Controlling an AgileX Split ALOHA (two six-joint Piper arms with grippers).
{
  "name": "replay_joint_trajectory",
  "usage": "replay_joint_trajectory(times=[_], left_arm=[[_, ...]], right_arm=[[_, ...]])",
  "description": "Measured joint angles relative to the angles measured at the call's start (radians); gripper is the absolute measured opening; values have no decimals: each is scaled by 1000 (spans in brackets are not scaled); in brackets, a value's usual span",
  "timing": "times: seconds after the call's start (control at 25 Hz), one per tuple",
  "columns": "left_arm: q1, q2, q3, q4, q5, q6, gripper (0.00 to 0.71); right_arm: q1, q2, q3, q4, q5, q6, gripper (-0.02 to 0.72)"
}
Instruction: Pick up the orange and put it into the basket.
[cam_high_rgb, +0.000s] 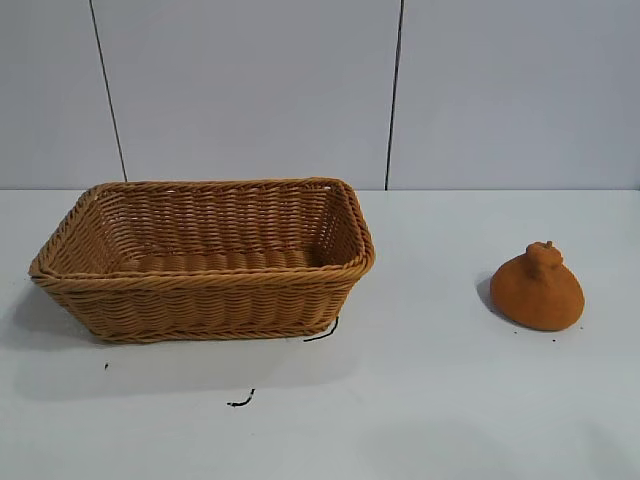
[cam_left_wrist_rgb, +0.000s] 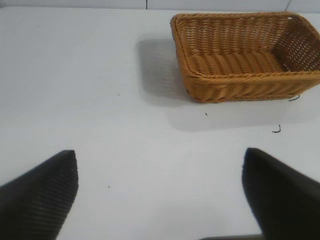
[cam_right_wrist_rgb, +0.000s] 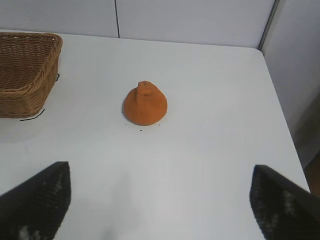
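Observation:
The orange (cam_high_rgb: 537, 289), a dull orange-brown dome with a small knob on top, sits on the white table at the right; it also shows in the right wrist view (cam_right_wrist_rgb: 145, 103). The wicker basket (cam_high_rgb: 205, 256) stands at the left, empty; it shows in the left wrist view (cam_left_wrist_rgb: 246, 55) and partly in the right wrist view (cam_right_wrist_rgb: 26, 70). Neither arm shows in the exterior view. My left gripper (cam_left_wrist_rgb: 160, 157) is open and empty above bare table, well short of the basket. My right gripper (cam_right_wrist_rgb: 161, 172) is open and empty, well short of the orange.
The white table (cam_high_rgb: 420, 400) meets a grey panelled wall behind. Small black thread scraps (cam_high_rgb: 241, 400) lie in front of the basket. The table's right edge (cam_right_wrist_rgb: 280, 110) shows in the right wrist view.

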Motion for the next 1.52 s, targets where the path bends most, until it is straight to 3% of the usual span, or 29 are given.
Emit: replay_joint_trajectory(times=[0.44, 0.72, 1.2, 1.52], left_arm=[[0, 0, 0, 0, 0, 0, 639], [0, 0, 0, 0, 0, 0, 639], [0, 0, 0, 0, 0, 0, 639], [0, 0, 0, 0, 0, 0, 639]], right_arm=[[0, 20, -3, -7, -2, 0, 695], [0, 446, -88, -13, 12, 10, 695], [0, 1322, -549, 12, -36, 46, 695], [1, 1711, -919, 20, -59, 46, 695]])
